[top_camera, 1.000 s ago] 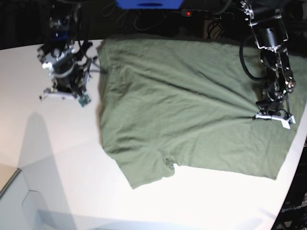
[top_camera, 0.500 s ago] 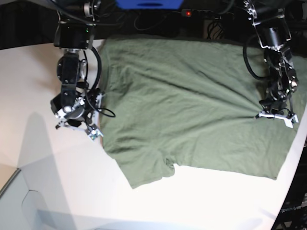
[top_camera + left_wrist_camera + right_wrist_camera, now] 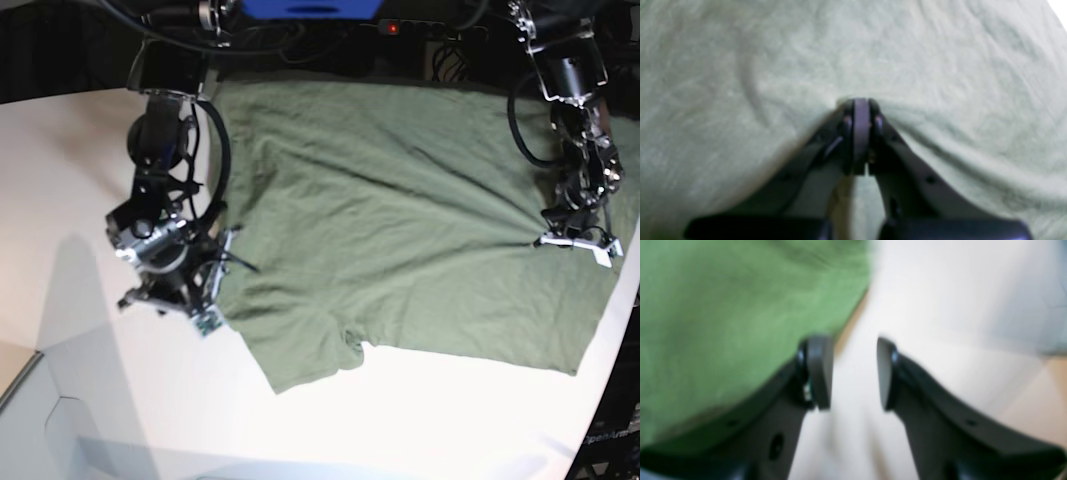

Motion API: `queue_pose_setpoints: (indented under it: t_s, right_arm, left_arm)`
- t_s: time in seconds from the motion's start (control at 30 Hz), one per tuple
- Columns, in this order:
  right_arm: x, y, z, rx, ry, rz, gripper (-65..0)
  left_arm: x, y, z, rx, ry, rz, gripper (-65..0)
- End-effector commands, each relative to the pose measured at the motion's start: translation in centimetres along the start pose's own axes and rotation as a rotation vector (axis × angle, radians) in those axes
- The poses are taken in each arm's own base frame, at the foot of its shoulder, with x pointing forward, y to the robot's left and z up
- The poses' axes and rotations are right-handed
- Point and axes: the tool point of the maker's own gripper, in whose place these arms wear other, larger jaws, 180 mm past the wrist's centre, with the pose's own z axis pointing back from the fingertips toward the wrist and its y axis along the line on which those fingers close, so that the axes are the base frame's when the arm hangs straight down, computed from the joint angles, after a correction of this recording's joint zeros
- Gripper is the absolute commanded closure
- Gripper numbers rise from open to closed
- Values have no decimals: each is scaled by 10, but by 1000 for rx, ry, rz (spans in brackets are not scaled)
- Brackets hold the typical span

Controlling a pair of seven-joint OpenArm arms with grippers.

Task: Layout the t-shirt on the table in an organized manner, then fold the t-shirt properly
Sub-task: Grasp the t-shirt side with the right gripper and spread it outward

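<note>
Left tool [image 3: 572, 243] pinches t-shirt [image 3: 400, 220] (right tool [image 3: 853, 373] parted)

No readable text, label, brand, number or sign shows in any view; the wrist views are blurred.

We count one olive-green t-shirt [image 3: 400, 220], one white table [image 3: 60, 180], and two robot arms, each ending in one gripper: left gripper [image 3: 575, 243], right gripper [image 3: 170, 305].
</note>
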Motion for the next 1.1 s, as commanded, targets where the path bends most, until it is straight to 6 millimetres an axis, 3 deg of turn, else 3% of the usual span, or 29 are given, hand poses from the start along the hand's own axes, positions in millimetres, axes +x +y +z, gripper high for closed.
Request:
queue_pose_setpoints:
  t_s: [0.0,0.13,0.37,0.5,0.73,0.83,1.0,1.07]
  right_arm:
    - [13,-3,6,-18,-38,-7,-217]
    - [10,10,1,18,-18,9,-217]
    - [-39,91,-31,243,124,57,-217]
    - [-51,127,-36,332,127,69,-217]
    - [-37,169,-26,458,52,45,-217]
    - [-24,156,-22,422,7,38,-217]
    - [15,78,2,213,-133,-21,-217]
    - [25,56,11,152,-172,-33,-217]
  left_arm:
    - [14,3,1,11,-26,-6,-2]
    - [13,3,1,11,-25,-5,-2]
    - [24,13,3,29,-39,-23,-2]
    - [30,18,4,37,-48,-33,-2]
    - [29,17,4,35,-46,-31,-2]
    - [29,17,4,35,-46,-31,-2]
    - [29,17,4,36,-47,-30,-2]
    - [29,17,4,35,-47,-29,-2]
